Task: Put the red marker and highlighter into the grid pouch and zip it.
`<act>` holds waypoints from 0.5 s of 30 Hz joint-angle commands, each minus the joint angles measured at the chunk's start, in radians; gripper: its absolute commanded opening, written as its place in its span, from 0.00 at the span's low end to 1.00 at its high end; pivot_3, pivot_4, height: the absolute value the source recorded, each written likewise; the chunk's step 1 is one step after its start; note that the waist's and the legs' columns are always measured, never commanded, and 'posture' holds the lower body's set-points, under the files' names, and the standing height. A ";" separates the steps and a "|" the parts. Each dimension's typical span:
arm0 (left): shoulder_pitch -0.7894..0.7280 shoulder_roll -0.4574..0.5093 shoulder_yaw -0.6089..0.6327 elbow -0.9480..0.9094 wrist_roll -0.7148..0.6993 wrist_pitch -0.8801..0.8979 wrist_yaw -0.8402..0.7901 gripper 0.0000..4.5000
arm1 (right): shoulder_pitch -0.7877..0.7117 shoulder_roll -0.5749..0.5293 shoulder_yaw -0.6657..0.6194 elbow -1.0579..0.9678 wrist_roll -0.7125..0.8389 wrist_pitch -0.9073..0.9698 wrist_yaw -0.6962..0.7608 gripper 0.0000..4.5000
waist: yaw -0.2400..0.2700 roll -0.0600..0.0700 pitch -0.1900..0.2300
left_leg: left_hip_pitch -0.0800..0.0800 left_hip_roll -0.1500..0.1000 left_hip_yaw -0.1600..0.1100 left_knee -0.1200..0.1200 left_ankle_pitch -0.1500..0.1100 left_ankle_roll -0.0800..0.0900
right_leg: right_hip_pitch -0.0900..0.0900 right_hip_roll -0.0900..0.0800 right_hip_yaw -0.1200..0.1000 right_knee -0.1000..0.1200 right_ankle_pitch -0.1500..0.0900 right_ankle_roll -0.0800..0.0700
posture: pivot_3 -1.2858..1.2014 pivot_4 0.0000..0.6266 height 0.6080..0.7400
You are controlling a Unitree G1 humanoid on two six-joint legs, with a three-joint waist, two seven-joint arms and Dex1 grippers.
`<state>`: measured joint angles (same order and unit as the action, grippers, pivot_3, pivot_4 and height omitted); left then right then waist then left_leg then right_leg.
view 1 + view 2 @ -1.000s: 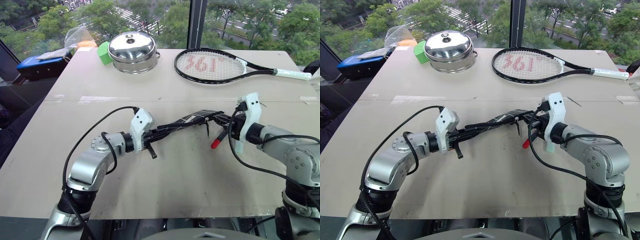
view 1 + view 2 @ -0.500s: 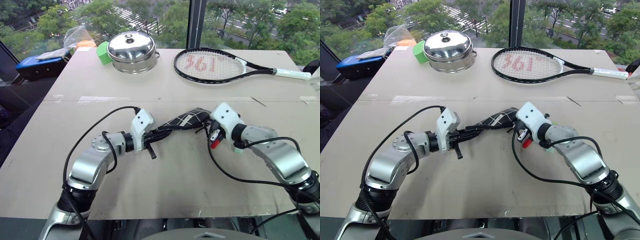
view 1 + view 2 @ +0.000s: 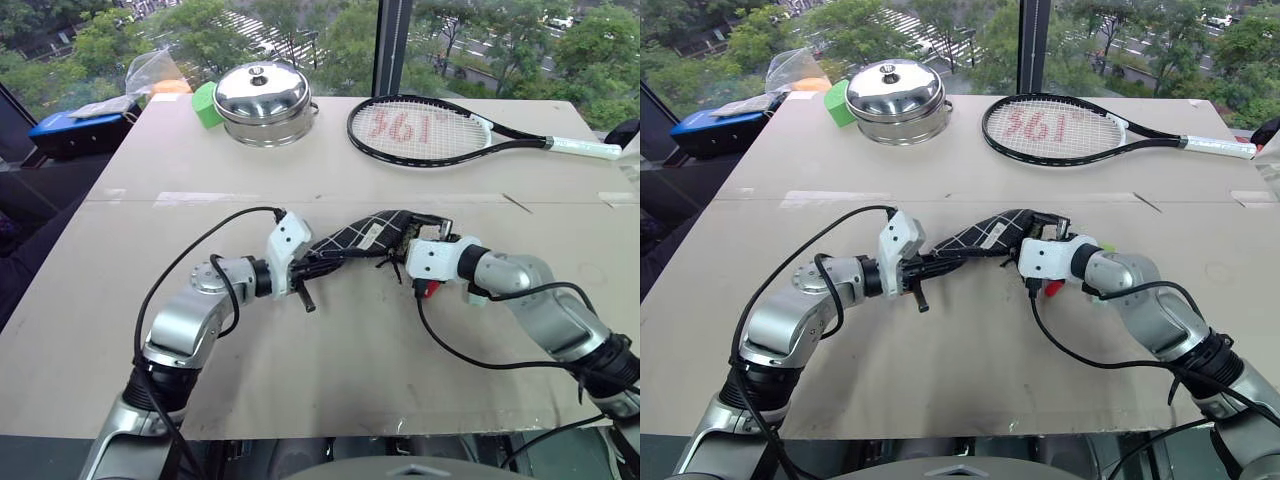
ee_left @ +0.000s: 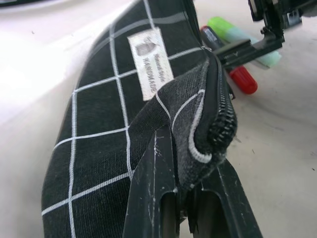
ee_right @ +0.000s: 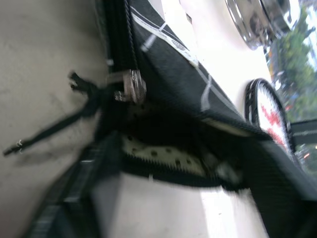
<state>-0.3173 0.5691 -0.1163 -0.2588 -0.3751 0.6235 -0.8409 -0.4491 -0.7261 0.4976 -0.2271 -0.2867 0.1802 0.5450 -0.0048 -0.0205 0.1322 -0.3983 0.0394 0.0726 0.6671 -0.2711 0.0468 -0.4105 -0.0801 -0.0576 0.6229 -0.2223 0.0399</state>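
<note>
The grid pouch [image 3: 360, 235] is lifted off the table between my two arms, its white label [image 4: 151, 62] facing up. My left gripper [image 3: 305, 268] is shut on the pouch's near end by the zipper. My right gripper [image 3: 420, 235] is at the far end with its fingers apart and nothing between them. There the mouth gapes, showing a dotted lining [image 5: 163, 158] and the zipper slider [image 5: 130, 85]. The red marker [image 4: 242, 80] lies just beyond that end under a right finger [image 4: 247, 47], beside the pale green highlighter [image 4: 237, 35]. The finger partly hides the marker's barrel.
At the back of the table stand a steel pot [image 3: 265, 100] with a green block [image 3: 207, 103] beside it, and a tennis racket [image 3: 430, 130]. A blue case [image 3: 75, 125] and a plastic bag [image 3: 155, 70] sit off the far left corner.
My right gripper has rolled over and come down to the pouch's mouth. Its fingers stand apart and the red marker lies below, unmoved. The left gripper kept still.
</note>
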 commanded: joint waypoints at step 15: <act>-0.037 -0.002 0.009 0.008 -0.001 -0.064 -0.045 0.00 | 0.191 0.149 -0.334 -0.261 0.374 0.484 0.218 0.99 | 0.022 -0.001 0.000 | 0.000 0.001 -0.001 0.001 0.000 -0.001 | 0.001 0.000 -0.001 0.001 0.002 0.004 | 0.52 0.24 1.00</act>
<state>-0.3443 0.5625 -0.1238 -0.2453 -0.3752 0.5885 -0.8788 -0.2705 -0.5716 0.2395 -0.4043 0.0026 0.5694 0.7355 0.0169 -0.0212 0.1326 -0.3985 0.0406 0.0719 0.6682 -0.2723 0.0489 -0.4098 -0.0805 -0.0581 0.6238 -0.2200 0.0432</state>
